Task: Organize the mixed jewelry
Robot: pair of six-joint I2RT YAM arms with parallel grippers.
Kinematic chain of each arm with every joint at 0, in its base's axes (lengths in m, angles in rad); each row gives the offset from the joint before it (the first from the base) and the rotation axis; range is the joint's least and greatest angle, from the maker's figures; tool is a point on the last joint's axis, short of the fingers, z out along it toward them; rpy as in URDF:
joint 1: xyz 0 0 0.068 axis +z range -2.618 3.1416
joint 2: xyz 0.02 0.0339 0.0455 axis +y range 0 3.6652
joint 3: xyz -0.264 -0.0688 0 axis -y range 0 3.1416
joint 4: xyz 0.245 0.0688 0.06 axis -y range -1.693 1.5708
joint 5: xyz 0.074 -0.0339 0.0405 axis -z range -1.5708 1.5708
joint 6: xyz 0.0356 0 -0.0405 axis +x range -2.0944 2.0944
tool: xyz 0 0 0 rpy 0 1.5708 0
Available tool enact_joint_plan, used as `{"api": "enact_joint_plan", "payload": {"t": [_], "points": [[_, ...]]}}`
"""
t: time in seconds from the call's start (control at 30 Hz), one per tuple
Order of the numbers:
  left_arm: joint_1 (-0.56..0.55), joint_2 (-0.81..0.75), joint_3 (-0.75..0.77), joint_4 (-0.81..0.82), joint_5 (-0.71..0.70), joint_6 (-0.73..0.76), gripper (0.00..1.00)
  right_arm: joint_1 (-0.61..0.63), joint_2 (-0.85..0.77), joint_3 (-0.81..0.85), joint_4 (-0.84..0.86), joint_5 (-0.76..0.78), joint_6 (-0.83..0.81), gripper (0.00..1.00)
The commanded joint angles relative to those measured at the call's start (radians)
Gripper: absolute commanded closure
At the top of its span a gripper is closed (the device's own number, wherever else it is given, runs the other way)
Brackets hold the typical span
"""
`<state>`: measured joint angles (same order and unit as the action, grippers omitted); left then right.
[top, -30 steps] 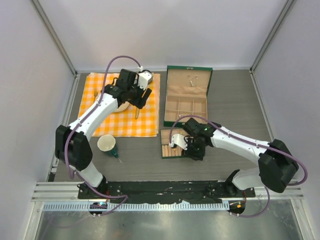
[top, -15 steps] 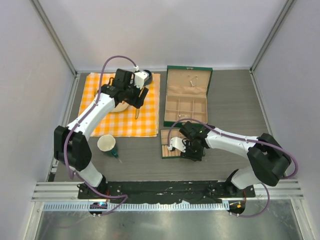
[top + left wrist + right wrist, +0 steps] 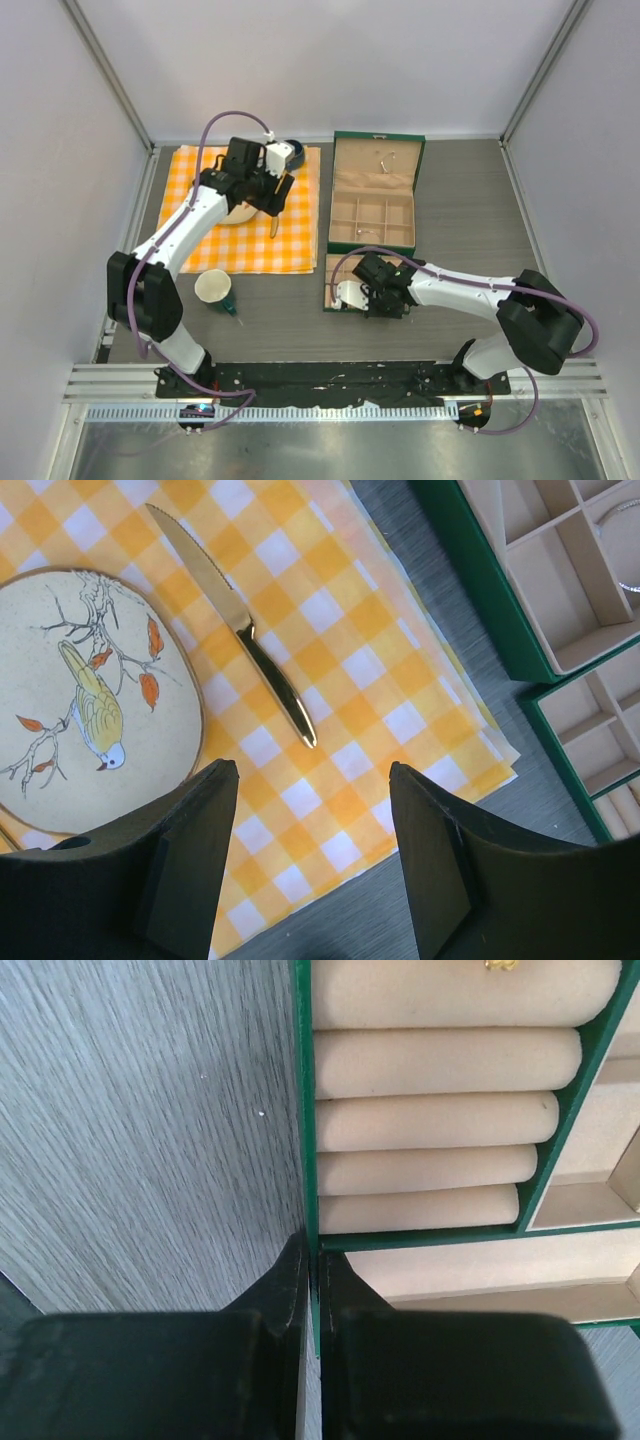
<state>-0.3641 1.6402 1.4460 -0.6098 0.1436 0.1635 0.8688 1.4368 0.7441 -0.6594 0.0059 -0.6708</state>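
Observation:
My right gripper (image 3: 312, 1260) is shut on the thin green wall of the small tray (image 3: 305, 1110), beside its beige ring rolls. In the top view this gripper (image 3: 374, 306) is at the tray's (image 3: 334, 270) near edge. A small gold piece of jewelry (image 3: 500, 964) sits on the farthest roll. A thin silver bangle (image 3: 368, 234) lies in a near compartment of the open green box (image 3: 372, 195). My left gripper (image 3: 312, 770) hangs open and empty over the orange checked cloth (image 3: 330, 660), seen at the back left in the top view (image 3: 276, 198).
A gold knife (image 3: 240, 630) and a bird-painted plate (image 3: 90, 700) lie on the cloth. A paper cup (image 3: 213, 287) stands on the table near the cloth's front edge. The green box (image 3: 480, 610) is just right of the cloth.
My right gripper has shut on the tray's wall and shifted slightly left and nearer. The left arm has drifted a little to the left.

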Motion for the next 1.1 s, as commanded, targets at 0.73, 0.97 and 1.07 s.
{"api": "enact_joint_plan", "payload": {"t": [0.73,0.97,1.07], "points": [[0.033,-0.037,0.010,0.024,0.005,0.001,0.34,0.052,-0.122,0.319,-0.250,-0.038,0.085,0.99],[0.036,-0.037,0.016,0.021,0.011,-0.001,0.34,0.049,-0.092,0.379,-0.279,0.120,0.001,0.99],[0.037,-0.037,0.017,0.019,0.016,-0.002,0.34,0.015,-0.067,0.405,-0.279,0.125,-0.032,0.99]]}}
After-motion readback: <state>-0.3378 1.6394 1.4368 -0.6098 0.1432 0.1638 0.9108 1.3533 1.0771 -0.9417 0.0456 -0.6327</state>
